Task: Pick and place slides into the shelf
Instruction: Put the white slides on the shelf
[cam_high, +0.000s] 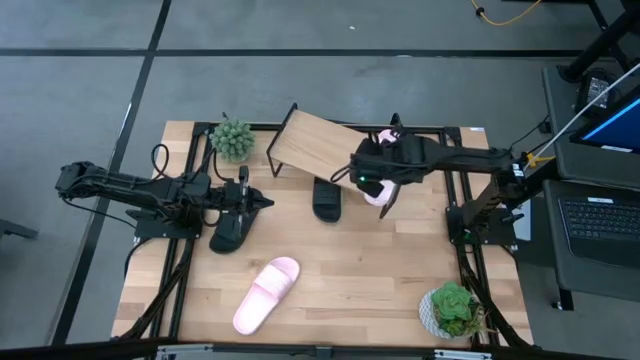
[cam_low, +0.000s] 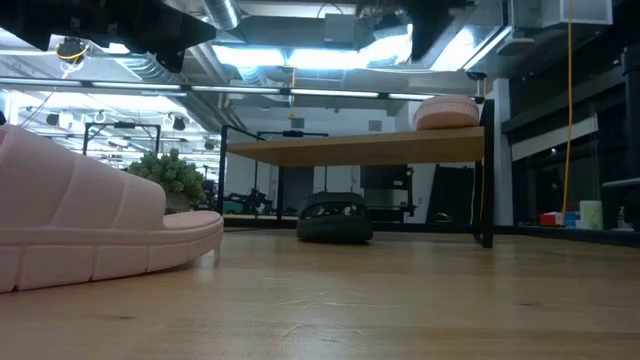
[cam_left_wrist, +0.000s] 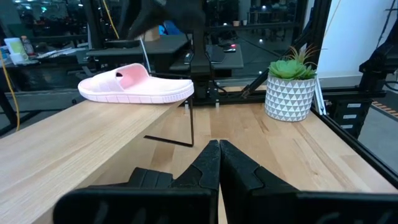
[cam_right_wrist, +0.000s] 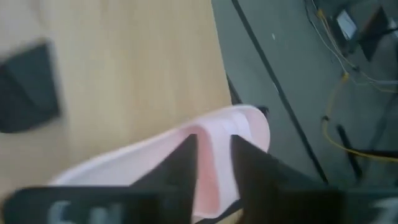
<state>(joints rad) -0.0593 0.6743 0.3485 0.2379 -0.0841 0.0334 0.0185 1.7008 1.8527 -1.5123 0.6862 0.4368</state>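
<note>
1. On the shelf (cam_high: 318, 140), at its end nearer the right arm, lies a pale pink slide (cam_high: 382, 190), and the right gripper (cam_high: 385, 185) is over it.
2. In the right wrist view its jaws stand narrowly apart over the slide's strap; whether they grip it I cannot tell.
3. Beside the shelf's front edge, on the bench (cam_high: 370, 270), sits a black slide (cam_high: 328, 198).
4. Left of the shelf, the left gripper (cam_high: 262, 201) has its jaws closed with nothing between them, above a second black slide (cam_high: 228, 233).
5. Well in front of the shelf lies another pink slide (cam_high: 266, 294).
</note>
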